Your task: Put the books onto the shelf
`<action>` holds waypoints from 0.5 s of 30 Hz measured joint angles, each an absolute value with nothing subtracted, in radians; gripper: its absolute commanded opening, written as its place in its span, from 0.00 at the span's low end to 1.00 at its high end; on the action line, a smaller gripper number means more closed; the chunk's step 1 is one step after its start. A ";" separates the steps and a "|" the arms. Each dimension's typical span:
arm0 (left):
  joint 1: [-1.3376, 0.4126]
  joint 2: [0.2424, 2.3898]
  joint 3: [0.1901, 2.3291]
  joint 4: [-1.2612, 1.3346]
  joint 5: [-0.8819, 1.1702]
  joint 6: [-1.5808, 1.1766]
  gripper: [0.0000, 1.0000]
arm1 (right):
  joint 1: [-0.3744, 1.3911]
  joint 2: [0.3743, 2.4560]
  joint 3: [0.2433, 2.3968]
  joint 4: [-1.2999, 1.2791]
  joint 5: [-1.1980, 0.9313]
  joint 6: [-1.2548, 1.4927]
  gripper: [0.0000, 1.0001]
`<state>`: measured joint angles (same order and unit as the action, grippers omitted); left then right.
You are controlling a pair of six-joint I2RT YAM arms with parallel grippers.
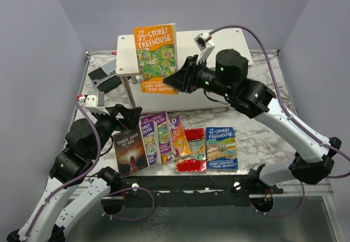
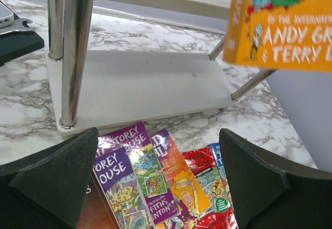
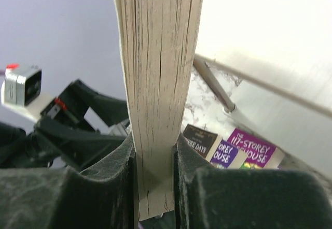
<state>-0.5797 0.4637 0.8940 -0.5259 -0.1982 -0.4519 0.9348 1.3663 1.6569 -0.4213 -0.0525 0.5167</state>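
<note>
right tool (image 1: 182,79) is pinching the orange book (image 1: 156,56) at 12 o'clock by the shelf (image 1: 232,40), left tool (image 1: 129,117) gaping wide

The worktop (image 1: 257,138) looks like polished marble, white with grey veins, smooth and slightly shiny. The shelf (image 2: 140,84) has boards of pale wood, matt and even; its legs (image 2: 70,58) are bright polished metal. The orange book (image 1: 156,56) has a glossy paper cover, and its page edges (image 3: 158,58) are cream and rough. The books (image 1: 149,138) lying flat have glossy covers too; the red book (image 1: 191,150) looks glittery. The fingers (image 2: 57,182) of the left tool (image 2: 158,146) and the pads (image 3: 111,182) of the right tool (image 3: 154,161) are black, matt, finely grainy.
</note>
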 measured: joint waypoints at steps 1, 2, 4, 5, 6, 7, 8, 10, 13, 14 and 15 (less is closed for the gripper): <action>-0.580 0.461 0.894 -0.530 -0.201 -0.447 0.99 | 0.923 1.395 1.691 -0.425 -0.063 0.515 0.01; -0.580 0.455 0.892 -0.532 -0.203 -0.440 0.99 | 0.907 1.423 1.722 -0.429 -0.077 0.515 0.01; -0.580 0.446 0.885 -0.535 -0.203 -0.430 0.99 | 0.876 1.477 1.781 -0.438 -0.110 0.518 0.01; -0.580 0.440 0.877 -0.534 -0.203 -0.424 0.99 | 0.863 1.504 1.808 -0.442 -0.125 0.521 0.01; -0.580 0.437 0.870 -0.535 -0.203 -0.421 0.99 | 0.851 1.529 1.833 -0.447 -0.143 0.525 0.01; -0.580 0.435 0.862 -0.535 -0.202 -0.417 0.99 | 0.837 1.553 1.856 -0.450 -0.162 0.534 0.01; -0.580 0.435 0.852 -0.534 -0.199 -0.413 0.99 | 0.823 1.576 1.879 -0.451 -0.187 0.546 0.01; -0.580 0.435 0.830 -0.533 -0.185 -0.409 0.99 | 0.795 1.621 1.917 -0.450 -0.237 0.578 0.01; -0.580 0.437 0.799 -0.533 -0.152 -0.403 0.99 | 0.763 1.682 1.964 -0.449 -0.310 0.633 0.01; -0.580 0.441 0.794 -0.533 -0.140 -0.402 0.99 | 0.756 1.701 1.979 -0.449 -0.329 0.651 0.01; -0.580 0.444 0.794 -0.533 -0.134 -0.400 0.99 | 0.748 1.718 1.993 -0.447 -0.346 0.668 0.01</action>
<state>-0.5800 0.4442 0.7940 -0.5331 -0.1337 -0.4004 0.7483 1.7184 1.9926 -0.4473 -0.3458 0.6682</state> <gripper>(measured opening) 0.990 0.235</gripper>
